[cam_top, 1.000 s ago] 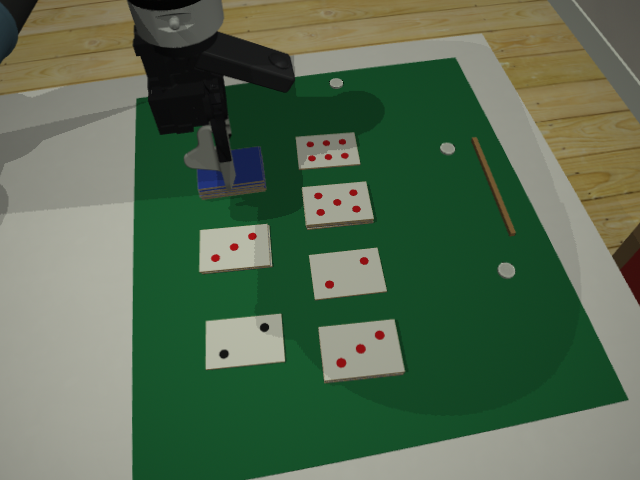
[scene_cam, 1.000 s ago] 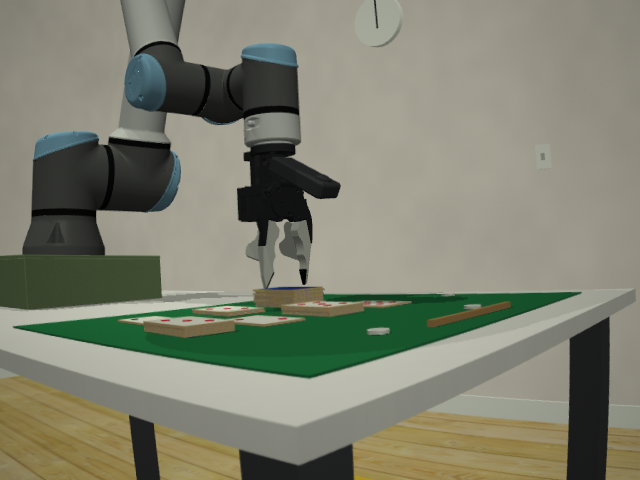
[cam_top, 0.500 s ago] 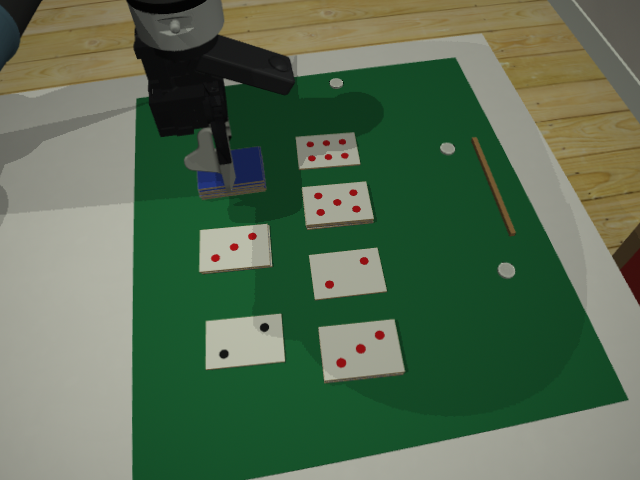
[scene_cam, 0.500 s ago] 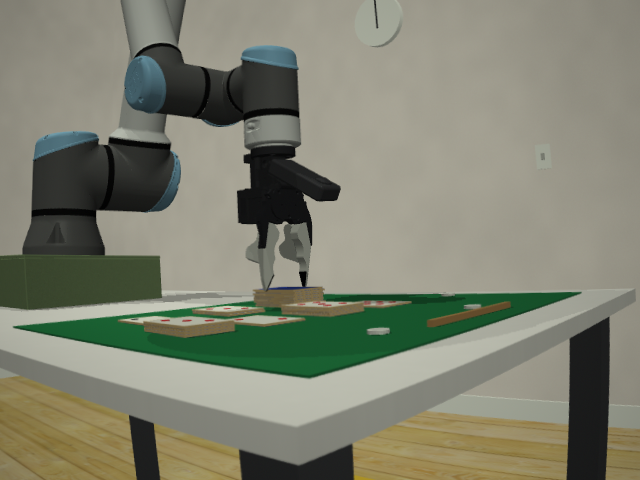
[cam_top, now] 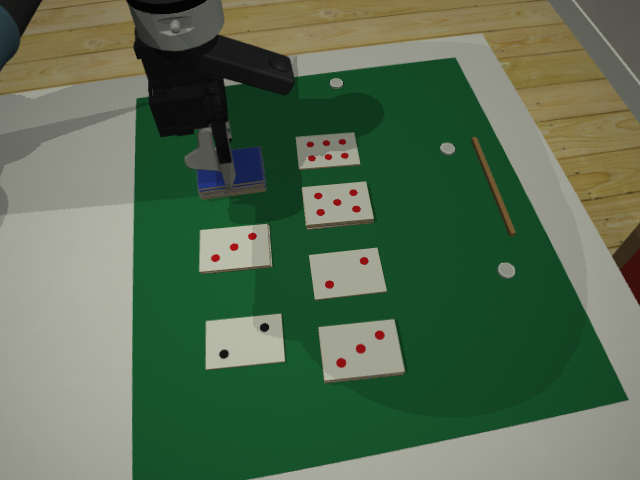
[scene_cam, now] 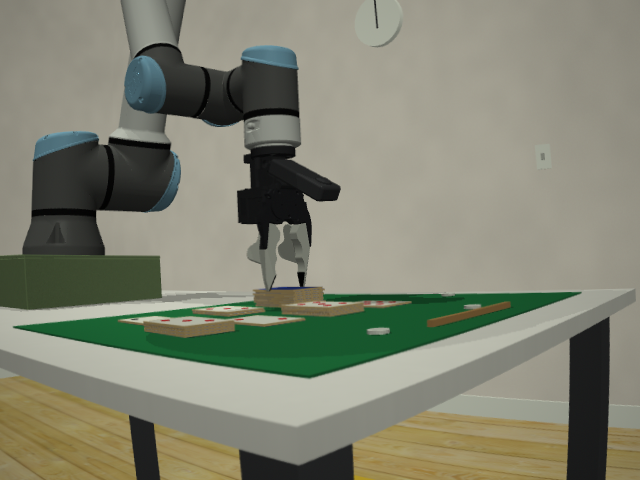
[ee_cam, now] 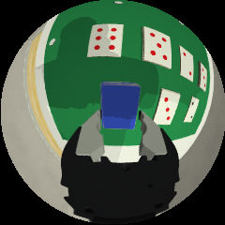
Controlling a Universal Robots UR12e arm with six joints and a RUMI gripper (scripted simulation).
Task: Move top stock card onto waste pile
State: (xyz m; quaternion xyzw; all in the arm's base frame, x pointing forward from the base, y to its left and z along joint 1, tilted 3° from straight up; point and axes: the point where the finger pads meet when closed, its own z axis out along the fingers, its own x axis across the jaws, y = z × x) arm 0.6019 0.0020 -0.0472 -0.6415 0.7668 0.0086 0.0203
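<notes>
The face-down stock [cam_top: 231, 171] is a short stack of blue-backed plywood cards at the far left of the green mat. It also shows in the side view [scene_cam: 288, 295] and in the wrist view [ee_cam: 121, 105]. My gripper [cam_top: 217, 173] points straight down over the stock, and its fingertips [scene_cam: 285, 285] are at the level of the top card. In the wrist view the gripper [ee_cam: 121, 127] is open, with one finger on each side of the blue card. A face-up card with three red pips [cam_top: 235, 248] lies beside the stock in the same row.
A two-black-pip card [cam_top: 244, 341] lies further along that row. The second row holds a six [cam_top: 327, 149], five [cam_top: 337, 203], two [cam_top: 347, 272] and three [cam_top: 360, 349] of red pips. Three white discs [cam_top: 447, 148] and a wooden stick [cam_top: 492, 184] lie to the right.
</notes>
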